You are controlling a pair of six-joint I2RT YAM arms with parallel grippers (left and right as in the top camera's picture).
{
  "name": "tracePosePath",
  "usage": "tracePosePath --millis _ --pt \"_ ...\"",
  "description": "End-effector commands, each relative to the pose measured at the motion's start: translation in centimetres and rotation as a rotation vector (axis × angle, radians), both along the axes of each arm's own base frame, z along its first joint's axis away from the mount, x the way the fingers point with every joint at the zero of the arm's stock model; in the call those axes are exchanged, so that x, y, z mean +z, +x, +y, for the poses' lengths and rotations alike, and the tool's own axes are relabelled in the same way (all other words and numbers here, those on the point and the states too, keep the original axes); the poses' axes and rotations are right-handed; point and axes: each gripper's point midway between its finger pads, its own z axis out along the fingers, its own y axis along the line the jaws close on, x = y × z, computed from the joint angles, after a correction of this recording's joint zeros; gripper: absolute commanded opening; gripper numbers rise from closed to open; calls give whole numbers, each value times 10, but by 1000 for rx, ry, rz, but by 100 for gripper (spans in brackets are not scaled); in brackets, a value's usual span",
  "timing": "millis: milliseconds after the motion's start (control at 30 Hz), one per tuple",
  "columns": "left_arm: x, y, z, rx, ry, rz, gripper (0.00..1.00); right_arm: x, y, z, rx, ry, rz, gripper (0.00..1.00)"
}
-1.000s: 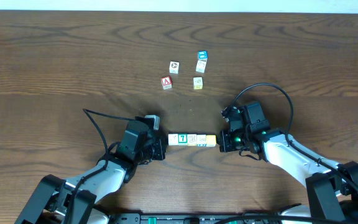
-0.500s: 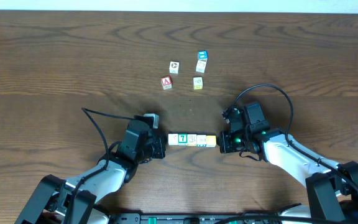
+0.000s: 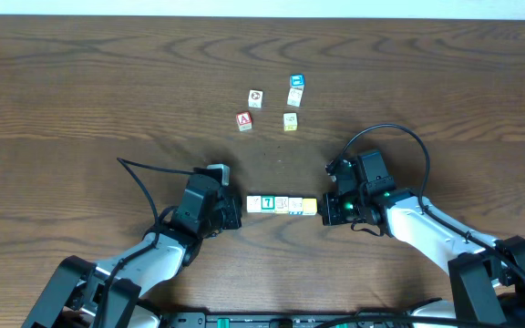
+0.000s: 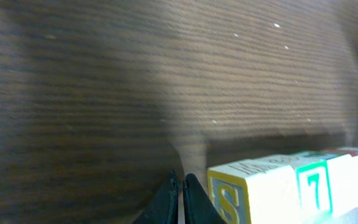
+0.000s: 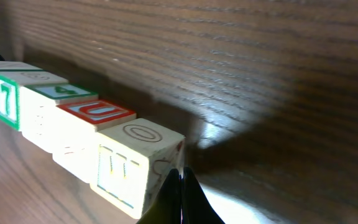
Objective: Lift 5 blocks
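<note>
Five blocks [image 3: 282,205] were found lined up end to end in a short straight row near the front middle of the tabletop [image 3: 80,82], between the two arms. In the overhead view, the green-marked block [image 3: 267,203] was seen second from the row's left end and the yellow block [image 3: 309,206] at its right end. The row rested on the wood.

The left tool [image 3: 235,220] was placed just beside the left end of the row, its fingers [image 4: 168,200] pressed together with nothing between them. In the left wrist view a narrow strip of wood was visible between the fingertips and the nearest block, which bore an "S".

The right tool [image 3: 327,209] was set at the opposite end, likewise pressed together and gripping nothing. In the right wrist view its tips were seen right against the end face of the nearest block, which was marked with a ring on top; beyond it, a red "U" and a green "4" could be read on the next two tops.

Well behind the row, a loose cluster of other cubes was scattered: the red "A" cube [image 3: 243,120], the blue-topped cube [image 3: 297,82], and three paler ones [image 3: 256,97] close by.
</note>
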Motion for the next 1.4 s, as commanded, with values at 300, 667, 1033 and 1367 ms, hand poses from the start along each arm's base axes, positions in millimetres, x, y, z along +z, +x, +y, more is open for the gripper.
tracePosePath --millis 300,667,1033,1367 --pt "-15 -26 -6 -57 -41 116 7 4 -6 12 10 51 35 1" --pt "-11 -8 9 4 -24 86 7 4 -6 12 10 50 35 1" --pt "-6 -11 2 -33 -76 111 7 3 -4 10 6 40 30 1" --pt "0 -20 -11 -103 -134 138 8 3 -5 10 6 41 31 1"
